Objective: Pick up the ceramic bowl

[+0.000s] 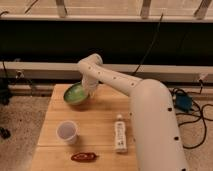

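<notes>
The ceramic bowl (75, 95) is glossy green with a paler inside and sits at the far left of the wooden table (100, 122). It looks slightly tilted down to the left. My gripper (90, 90) is at the bowl's right rim, at the end of the white arm (150, 110) that reaches over the table from the right. The arm's wrist hides the rim at that spot.
A small translucent whitish cup (67, 132) stands near the front left. A white tube-like bottle (120, 132) lies in the middle front. A red flat packet (84, 157) lies at the front edge. Cables and a blue object (181, 101) are on the floor at right.
</notes>
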`<state>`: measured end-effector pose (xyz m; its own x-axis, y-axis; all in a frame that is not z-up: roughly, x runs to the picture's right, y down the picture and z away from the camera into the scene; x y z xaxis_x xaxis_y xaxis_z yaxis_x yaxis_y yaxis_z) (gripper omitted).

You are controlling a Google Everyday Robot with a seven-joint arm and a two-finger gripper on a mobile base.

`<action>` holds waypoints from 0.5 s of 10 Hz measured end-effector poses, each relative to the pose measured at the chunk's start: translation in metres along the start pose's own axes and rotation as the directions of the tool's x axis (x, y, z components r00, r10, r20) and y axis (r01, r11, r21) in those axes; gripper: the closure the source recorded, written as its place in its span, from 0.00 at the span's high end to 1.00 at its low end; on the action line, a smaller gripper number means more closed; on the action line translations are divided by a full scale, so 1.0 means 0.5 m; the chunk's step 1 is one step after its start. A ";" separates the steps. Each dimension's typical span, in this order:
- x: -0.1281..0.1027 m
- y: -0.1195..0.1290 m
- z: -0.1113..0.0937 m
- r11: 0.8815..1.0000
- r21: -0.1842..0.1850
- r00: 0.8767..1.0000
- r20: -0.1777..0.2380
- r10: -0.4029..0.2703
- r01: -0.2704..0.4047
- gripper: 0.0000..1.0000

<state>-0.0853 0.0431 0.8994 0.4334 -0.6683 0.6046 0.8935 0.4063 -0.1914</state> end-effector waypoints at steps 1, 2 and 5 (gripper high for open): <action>0.001 0.001 -0.006 1.000 0.003 1.000 0.002 -0.004 0.004 0.00; 0.001 0.002 -0.015 1.000 0.001 1.000 0.006 -0.007 0.007 0.00; 0.001 0.009 -0.048 1.000 0.006 1.000 0.010 -0.014 0.014 0.00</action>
<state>-0.0783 0.0294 0.8805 0.4200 -0.6675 0.6149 0.8985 0.4011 -0.1782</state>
